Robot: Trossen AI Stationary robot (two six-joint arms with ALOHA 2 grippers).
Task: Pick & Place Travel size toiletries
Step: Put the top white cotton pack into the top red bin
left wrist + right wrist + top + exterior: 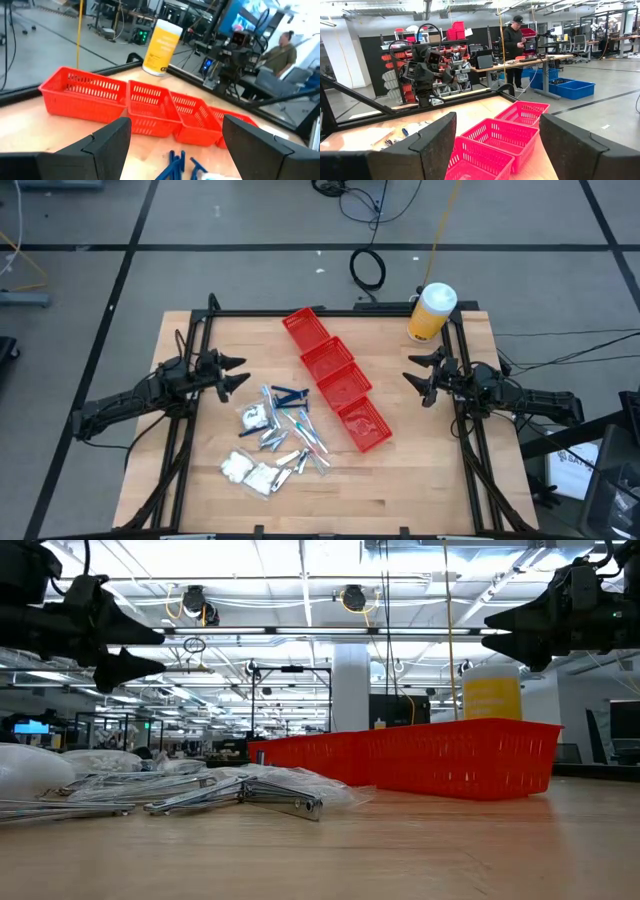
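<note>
Wooden desk (420,470): toiletries (275,442) all heaped beside empty red bins (335,378); left pincer (236,376) and right pincer (410,374) open, holding nothing.

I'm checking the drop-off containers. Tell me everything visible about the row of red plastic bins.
The row of red plastic bins is four rectangular baskets with slotted, mesh-like walls, set end to end in a diagonal line across the wooden table. They stand upright and look empty. The pile of toiletries lies beside them, apart; neither gripper touches them.

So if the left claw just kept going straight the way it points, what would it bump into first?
Probably the row of red bins. The left gripper, open, points across the table at them, though it sits above the table, so it might pass over.
</note>
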